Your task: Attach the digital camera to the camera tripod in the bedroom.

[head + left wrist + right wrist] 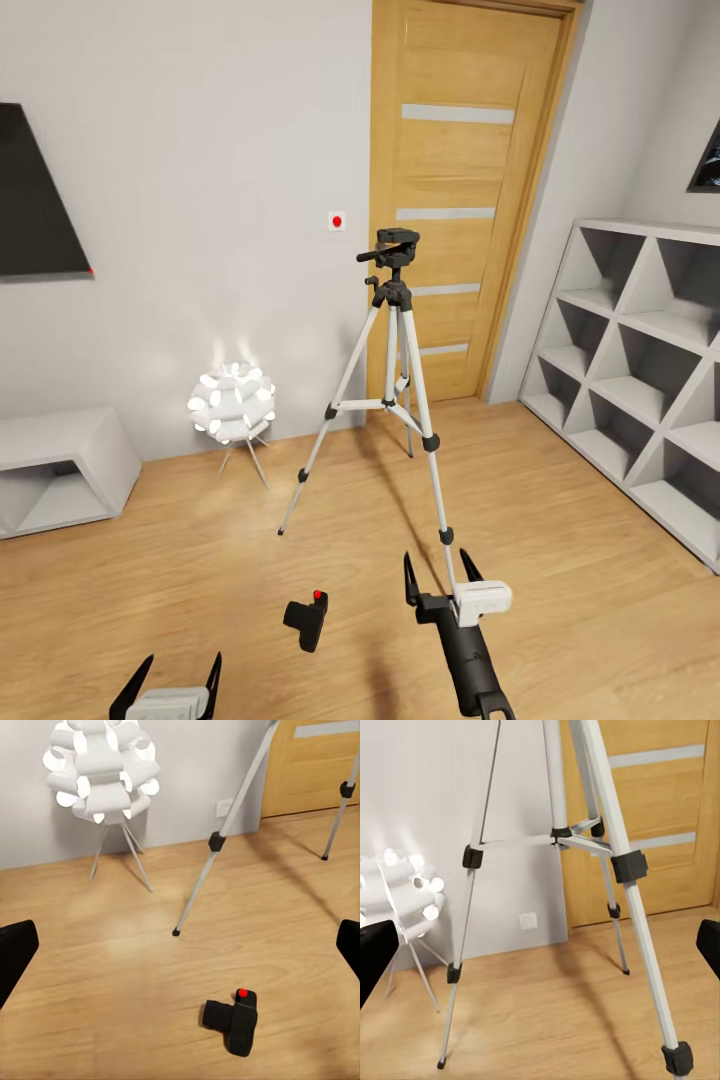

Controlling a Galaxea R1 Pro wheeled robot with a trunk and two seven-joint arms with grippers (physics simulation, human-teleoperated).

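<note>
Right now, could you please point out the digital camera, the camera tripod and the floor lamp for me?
digital camera (238,1021): left wrist view, on its black body.
camera tripod (397,240): head view, on its black pan head.
floor lamp (232,402): head view, on its white spiky shade.

Head view overlooks the room; both wrist views, low, share the camera tripod.

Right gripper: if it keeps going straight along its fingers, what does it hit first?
Probably the tripod: its legs cross the space ahead of the open right gripper, with wall and door behind. Depth is unclear.
</note>
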